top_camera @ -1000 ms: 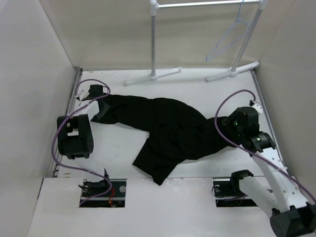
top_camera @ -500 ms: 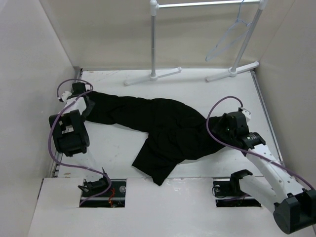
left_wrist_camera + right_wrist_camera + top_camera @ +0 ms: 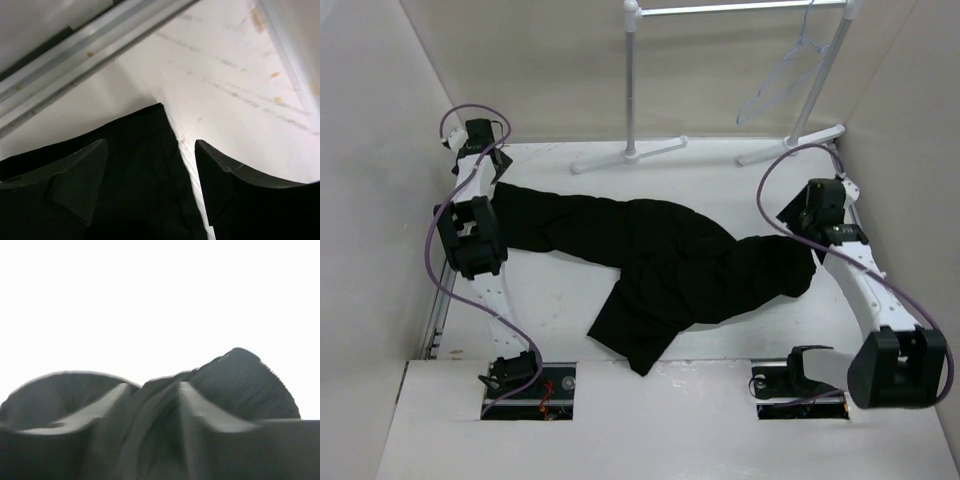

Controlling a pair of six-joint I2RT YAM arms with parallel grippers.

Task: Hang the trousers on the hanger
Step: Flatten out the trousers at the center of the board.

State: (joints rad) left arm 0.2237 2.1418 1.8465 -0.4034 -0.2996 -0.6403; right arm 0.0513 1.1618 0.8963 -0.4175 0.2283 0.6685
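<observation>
Right pincer (image 3: pixel 152 390) is open above trousers (image 3: pixel 660 260); rack (image 3: pixel 632 80) beyond.

White surface (image 3: pixel 720 180), a bit scuffed, with faint brownish specks in the left wrist view (image 3: pixel 225 75). The black trousers (image 3: pixel 660 260) are sprawled right across the middle, roughly from 10 o'clock over to 3 o'clock, all bunched and wrinkly in the center. One loose end flops down toward 6 o'clock, near the front edge. Up close, the 10 o'clock corner of the cloth (image 3: pixel 140 175) lies flat, just beside the metal strip along the edge. The white rack (image 3: pixel 632 150) has its two feet planted at about 12 and 2 o'clock, apart from the trousers.
</observation>
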